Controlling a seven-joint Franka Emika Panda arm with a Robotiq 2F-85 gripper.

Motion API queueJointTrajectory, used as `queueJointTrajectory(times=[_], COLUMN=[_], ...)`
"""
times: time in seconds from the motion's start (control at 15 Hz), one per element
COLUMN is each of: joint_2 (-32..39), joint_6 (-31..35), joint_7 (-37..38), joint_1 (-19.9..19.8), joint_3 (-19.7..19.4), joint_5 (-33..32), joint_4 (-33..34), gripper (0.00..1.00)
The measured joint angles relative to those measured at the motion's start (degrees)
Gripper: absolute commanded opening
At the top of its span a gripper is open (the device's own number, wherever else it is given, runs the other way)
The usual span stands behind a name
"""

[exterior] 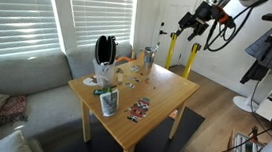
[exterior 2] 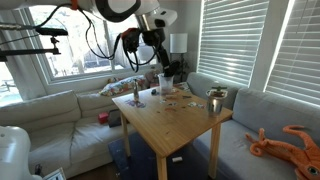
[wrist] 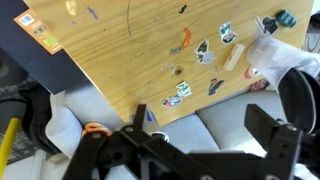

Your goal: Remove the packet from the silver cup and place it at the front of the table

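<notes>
Pale-wood table, packet upright, separate silver cup

arm: glossy white shells, dark joint rings
gripper: all black, blocky linked fingers, matte finish
cables: thin black loops hanging off the wrist

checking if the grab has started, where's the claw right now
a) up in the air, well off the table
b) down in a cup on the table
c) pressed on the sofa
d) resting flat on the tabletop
A: the claw hangs high, well clear of the table, and the wrist view looks down on the tabletop from above with nothing between the fingers.
</notes>
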Motion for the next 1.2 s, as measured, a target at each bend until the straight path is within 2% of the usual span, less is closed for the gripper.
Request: queueJointTrajectory(times=[0.2,0.33,0.8,1.2], joint_2=[5.46,10.09,27.19,35.82], joint_6=[0.00,-0.22,-3.47,-4.88], joint_7=[0.51,2.88,13.50,13.88], joint_1=[-1.69,-2.13,-2.40,-3.81], joint_3=[-4.52,-6.06,-6.33,-6.71], joint_5=[4.52,7.38,8.73,8.96], joint_4=[5.00,9.07,26.10,33.36], gripper=[1.00,1.00,1.00,1.00])
